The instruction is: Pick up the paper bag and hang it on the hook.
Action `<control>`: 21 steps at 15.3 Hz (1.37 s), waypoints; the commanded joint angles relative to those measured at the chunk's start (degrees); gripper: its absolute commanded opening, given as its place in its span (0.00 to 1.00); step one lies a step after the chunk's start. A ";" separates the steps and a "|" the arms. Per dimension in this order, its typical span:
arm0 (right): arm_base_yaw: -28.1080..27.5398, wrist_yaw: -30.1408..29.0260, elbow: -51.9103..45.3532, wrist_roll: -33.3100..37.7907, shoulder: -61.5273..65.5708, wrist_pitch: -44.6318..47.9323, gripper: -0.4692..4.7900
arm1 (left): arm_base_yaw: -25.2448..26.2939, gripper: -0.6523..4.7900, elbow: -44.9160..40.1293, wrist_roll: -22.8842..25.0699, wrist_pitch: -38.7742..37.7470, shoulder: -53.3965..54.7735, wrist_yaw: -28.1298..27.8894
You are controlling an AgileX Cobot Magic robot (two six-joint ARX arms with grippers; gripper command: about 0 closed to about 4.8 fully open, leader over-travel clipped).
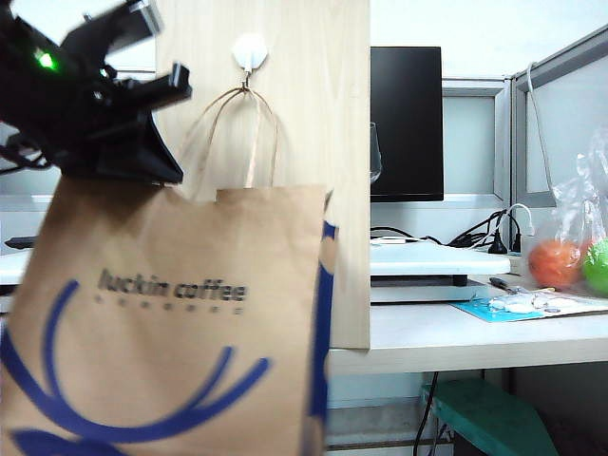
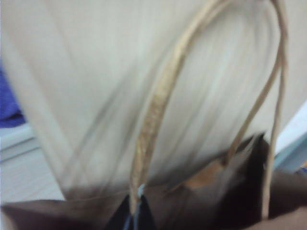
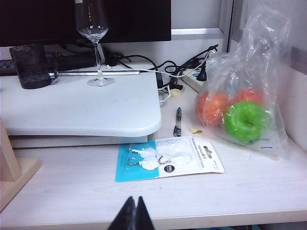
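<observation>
The brown paper bag (image 1: pixel 171 313) with "luckin coffee" print fills the lower left of the exterior view, blurred. Its twisted handle loops (image 1: pixel 249 123) rise to the small metal hook (image 1: pixel 249 55) on the light wooden board (image 1: pixel 323 142), and their tops meet right at the hook. My left gripper (image 1: pixel 157 166) is at the bag's top left edge. In the left wrist view it (image 2: pixel 137 211) is shut on one handle strand (image 2: pixel 153 120), with the board (image 2: pixel 86 72) close behind. My right gripper (image 3: pixel 135 213) is shut and empty over the desk's front edge.
A clear plastic bag of fruit (image 3: pixel 240 105) stands at the desk's right (image 1: pixel 570 256). A pack of hooks (image 3: pixel 168 158), a pen (image 3: pixel 178 122), a wine glass (image 3: pixel 93 28) and a black cup (image 3: pixel 31 64) on a white platform (image 3: pixel 72 105), cables and a monitor (image 1: pixel 407 123) are also there.
</observation>
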 commanded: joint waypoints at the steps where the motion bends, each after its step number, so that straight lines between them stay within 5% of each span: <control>1: 0.00 -0.02 -0.39 0.09 -0.02 0.63 0.09 | 0.17 0.16 0.17 0.00 0.68 0.07 -0.02; 3: 0.02 0.00 -0.39 0.09 -0.02 0.63 0.09 | 0.09 0.60 0.17 -0.11 1.75 0.07 0.26; 8: 0.00 0.02 -0.39 0.09 -0.02 0.61 0.09 | 0.09 0.71 0.17 -2.10 2.45 -0.57 7.26; 14: 0.02 0.00 -0.39 0.09 -0.02 0.61 0.09 | 0.09 0.71 0.17 -2.14 -1.70 -12.46 7.50; 15: 0.02 0.00 -0.39 0.09 -0.02 0.61 0.09 | 0.09 0.71 0.17 -2.12 -4.09 -14.93 7.34; 16: 0.02 0.00 -0.39 0.09 -0.02 0.61 0.09 | 0.09 0.57 0.17 -0.37 -8.46 -18.64 4.76; 17: 0.02 0.00 -0.39 0.07 -0.02 0.61 0.09 | 0.09 0.24 0.17 1.75 -11.37 -20.87 2.67; 18: 0.02 0.02 -0.39 0.07 -0.02 0.61 0.09 | 0.11 0.10 0.17 4.46 -15.19 -24.48 -1.49; 21: 0.02 0.02 -0.39 0.04 0.00 0.61 0.09 | 0.13 0.11 0.15 8.52 -21.81 -34.40 -14.75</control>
